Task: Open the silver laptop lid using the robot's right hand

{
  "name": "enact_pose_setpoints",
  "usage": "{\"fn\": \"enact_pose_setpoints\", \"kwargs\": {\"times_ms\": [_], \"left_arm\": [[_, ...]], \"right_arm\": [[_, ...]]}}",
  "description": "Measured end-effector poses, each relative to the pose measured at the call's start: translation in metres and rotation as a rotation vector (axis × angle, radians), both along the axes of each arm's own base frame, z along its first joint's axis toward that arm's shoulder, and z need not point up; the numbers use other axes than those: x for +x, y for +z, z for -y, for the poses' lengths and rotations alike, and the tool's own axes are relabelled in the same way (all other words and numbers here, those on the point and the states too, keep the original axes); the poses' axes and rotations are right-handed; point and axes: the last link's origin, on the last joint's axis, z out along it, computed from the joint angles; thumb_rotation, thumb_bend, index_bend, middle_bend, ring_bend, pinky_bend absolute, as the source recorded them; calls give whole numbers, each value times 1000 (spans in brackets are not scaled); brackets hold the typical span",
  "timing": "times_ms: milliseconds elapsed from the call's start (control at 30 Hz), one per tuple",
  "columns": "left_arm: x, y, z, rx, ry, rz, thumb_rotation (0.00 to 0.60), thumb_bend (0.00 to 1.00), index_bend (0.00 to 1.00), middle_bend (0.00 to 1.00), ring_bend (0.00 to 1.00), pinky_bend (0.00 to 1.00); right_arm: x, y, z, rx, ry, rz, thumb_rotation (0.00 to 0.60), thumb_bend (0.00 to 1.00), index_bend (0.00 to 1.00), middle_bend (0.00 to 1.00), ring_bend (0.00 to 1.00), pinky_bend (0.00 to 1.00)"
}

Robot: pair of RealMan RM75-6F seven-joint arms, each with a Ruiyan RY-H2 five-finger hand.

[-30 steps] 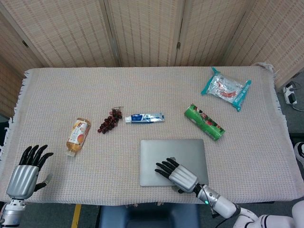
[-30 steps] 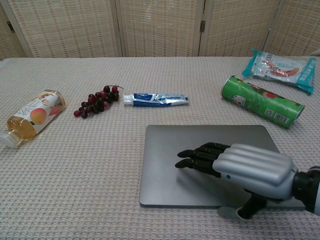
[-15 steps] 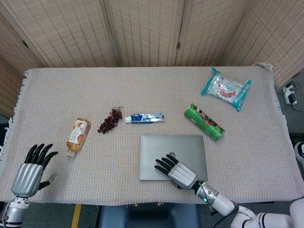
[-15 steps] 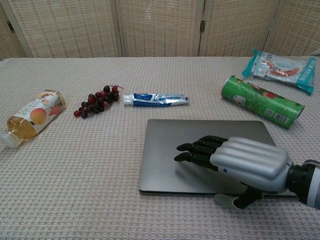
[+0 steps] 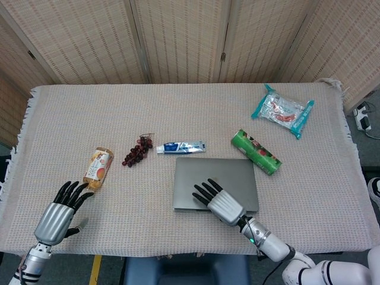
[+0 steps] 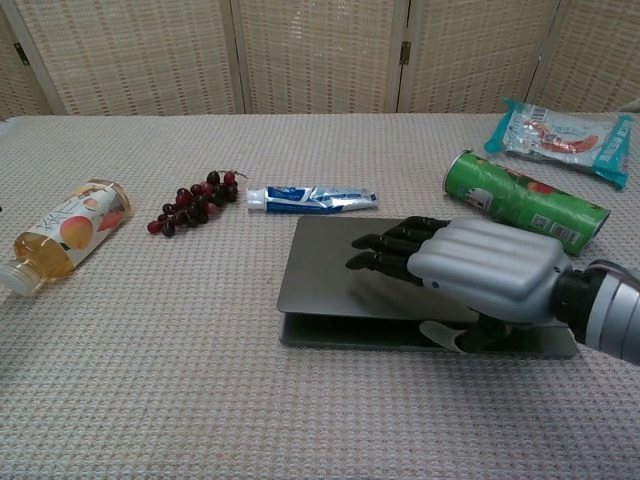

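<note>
The silver laptop [image 5: 196, 169] lies near the table's front edge, its lid raised a little off the base at the front; the chest view shows a thin gap under the lid [image 6: 320, 270]. My right hand [image 5: 217, 202] holds the lid's front edge, fingers flat on top and thumb underneath, as the chest view shows [image 6: 480, 275]. My left hand [image 5: 59, 214] hovers at the front left with fingers spread, holding nothing; it shows only in the head view.
A juice bottle [image 5: 98, 169] lies just beyond my left hand. Grapes [image 5: 136, 151] and a toothpaste tube [image 5: 181, 147] lie behind the laptop. A green can [image 5: 256, 152] lies close to its back right corner, with a snack packet [image 5: 283, 111] further back.
The lid's front edge has come up off the base, with my right hand rising and moving back with it. My left hand has moved to the right, towards the bottle.
</note>
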Motion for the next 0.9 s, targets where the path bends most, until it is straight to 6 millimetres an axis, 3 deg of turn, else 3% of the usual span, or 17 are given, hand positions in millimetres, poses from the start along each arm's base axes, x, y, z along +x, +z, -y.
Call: {"fn": "enact_pose_setpoints", "kwargs": {"times_ms": [367,700,900], "left_arm": [[11,-37,-9,-170,-52,5,600,356,227,134,57,0],[50,-77,-38,-328,-167,-59,600,586,105,43,0,0],[81,-103,-52,-389,-225,-107,600,604,93,29,0,0]], "right_arm": [[25,14,17,-75,23,-18,600,549,0,0,0,0],[38,21,25,-123,38,-16,600,549,0,0,0,0],[41,21,27,-138,38,-19,600,548,0,0,0,0]]}}
